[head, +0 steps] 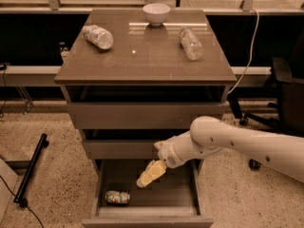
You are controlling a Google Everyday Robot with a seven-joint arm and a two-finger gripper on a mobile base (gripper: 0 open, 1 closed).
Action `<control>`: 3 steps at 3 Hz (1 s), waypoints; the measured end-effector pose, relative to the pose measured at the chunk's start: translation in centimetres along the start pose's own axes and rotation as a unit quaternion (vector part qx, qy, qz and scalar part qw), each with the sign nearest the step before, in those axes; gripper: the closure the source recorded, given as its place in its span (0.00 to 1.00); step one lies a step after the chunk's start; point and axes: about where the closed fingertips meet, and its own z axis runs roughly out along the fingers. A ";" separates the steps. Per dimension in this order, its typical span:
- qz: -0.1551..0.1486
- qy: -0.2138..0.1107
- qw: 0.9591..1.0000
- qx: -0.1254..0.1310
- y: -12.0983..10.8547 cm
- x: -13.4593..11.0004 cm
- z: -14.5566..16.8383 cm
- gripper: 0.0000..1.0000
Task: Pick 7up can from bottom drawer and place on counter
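The 7up can [117,197] lies on its side at the front left of the open bottom drawer [147,211], on its bare grey floor. My gripper [144,180] hangs inside the drawer opening, above and to the right of the can, apart from it, with its pale fingers pointing down-left. The white arm reaches in from the right. The counter [142,56] is the glossy top of the cabinet above.
On the counter lie two clear crinkled plastic bottles, one at the left [98,36] and one at the right [191,43], with a white bowl [156,13] at the back. A black office chair [285,94] stands at the right. A black bar [31,167] lies on the floor at the left.
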 end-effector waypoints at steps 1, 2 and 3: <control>0.003 -0.007 1.000 -0.006 -0.2 1.0 2.2 0.00; 0.006 -0.022 0.999 -0.028 -0.7 2.0 4.6 0.00; 0.015 -0.049 0.998 -0.047 -1.4 3.2 7.1 0.00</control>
